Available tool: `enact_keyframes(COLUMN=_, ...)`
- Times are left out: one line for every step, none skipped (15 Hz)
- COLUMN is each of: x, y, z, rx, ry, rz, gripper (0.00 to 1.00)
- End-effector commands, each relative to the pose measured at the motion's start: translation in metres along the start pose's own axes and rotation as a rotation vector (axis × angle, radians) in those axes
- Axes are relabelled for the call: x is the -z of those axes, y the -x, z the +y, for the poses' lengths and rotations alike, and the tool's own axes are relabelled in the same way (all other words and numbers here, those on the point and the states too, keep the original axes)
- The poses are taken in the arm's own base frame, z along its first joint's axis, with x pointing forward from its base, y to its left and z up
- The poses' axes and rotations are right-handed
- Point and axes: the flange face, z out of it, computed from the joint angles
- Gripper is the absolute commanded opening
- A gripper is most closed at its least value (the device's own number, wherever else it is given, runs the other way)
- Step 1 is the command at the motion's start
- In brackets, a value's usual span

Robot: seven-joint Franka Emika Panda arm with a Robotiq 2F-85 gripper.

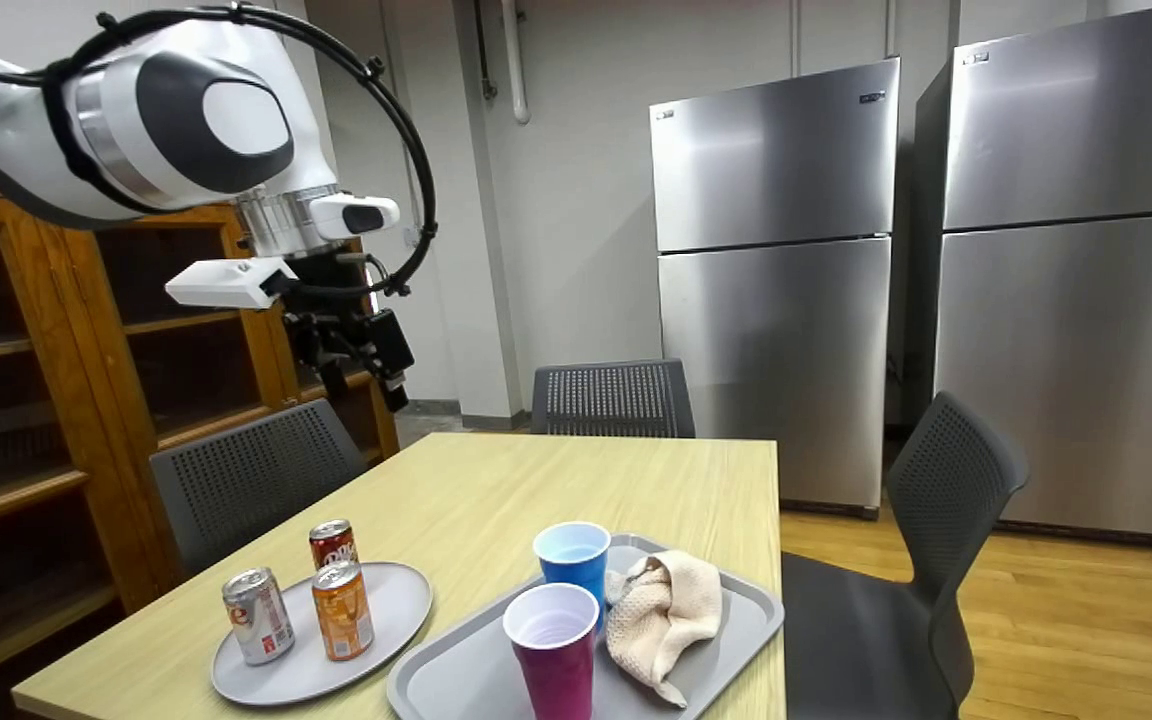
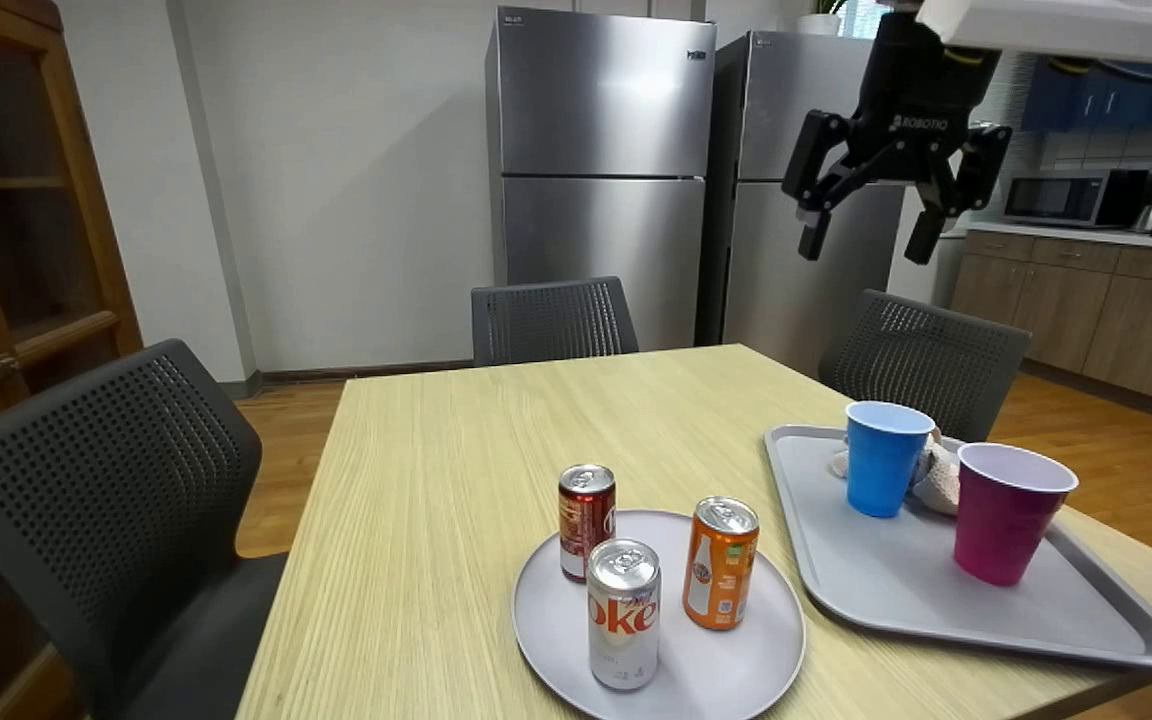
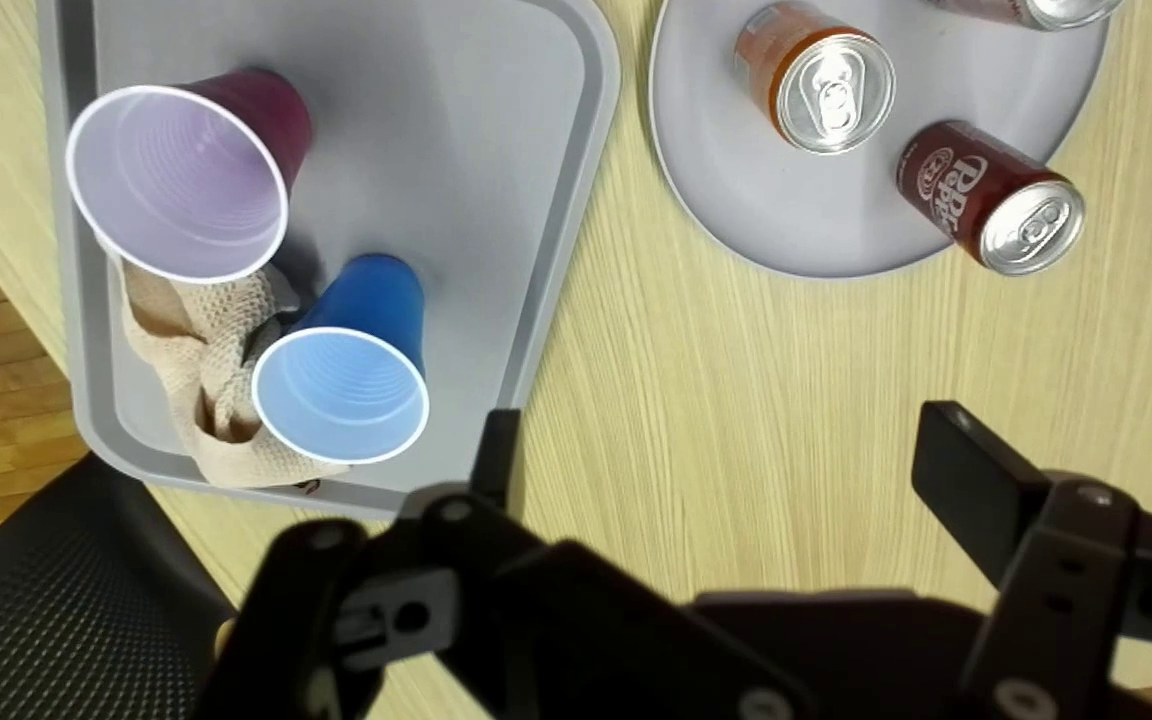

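My gripper [image 1: 364, 390] is open and empty, high above the table, with its fingers wide apart in both exterior views [image 2: 869, 240]. In the wrist view, the gripper [image 3: 721, 440] frames bare wood between tray and plate. The grey tray [image 3: 476, 150] holds an upright blue cup [image 3: 381, 300], a maroon cup [image 3: 271, 120] and a crumpled beige cloth [image 3: 191, 400]. The round grey plate [image 3: 796, 220] holds an orange can [image 2: 721, 570], a dark red Dr Pepper can [image 3: 976, 190] and a silver Diet Coke can [image 2: 624, 625], all upright. The silver can is cut off in the wrist view.
The light wood table [image 2: 456, 450] has dark grey chairs around it, one at the far edge [image 2: 556, 320] and others at its sides [image 1: 956, 510]. Two steel refrigerators [image 1: 776, 340] stand behind. A wooden glass-door cabinet [image 1: 86, 400] and a kitchen counter [image 2: 1086, 300] are farther off.
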Motion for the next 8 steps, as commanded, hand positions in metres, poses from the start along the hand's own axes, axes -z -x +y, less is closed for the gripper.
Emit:
enact_keyframes(x=-0.009, y=-0.019, z=0.022, rx=0.030, ry=-0.005, rz=-0.003, gripper=1.00)
enact_keyframes(x=-0.013, y=-0.022, z=0.028, rx=0.035, ry=-0.009, rz=-0.008, gripper=1.00)
enact_keyframes(x=-0.017, y=-0.025, z=0.033, rx=0.037, ry=-0.010, rz=-0.010, gripper=1.00)
enact_keyframes(x=-0.022, y=-0.029, z=0.037, rx=0.039, ry=-0.013, rz=-0.014, gripper=1.00)
enact_keyframes(x=-0.026, y=-0.033, z=0.041, rx=0.038, ry=-0.013, rz=-0.013, gripper=1.00)
enact_keyframes(x=-0.031, y=-0.037, z=0.044, rx=0.037, ry=-0.011, rz=-0.011, gripper=1.00)
enact_keyframes(x=-0.036, y=-0.042, z=0.047, rx=0.033, ry=-0.011, rz=-0.010, gripper=1.00)
enact_keyframes(x=-0.042, y=-0.047, z=0.049, rx=0.028, ry=-0.009, rz=-0.009, gripper=1.00)
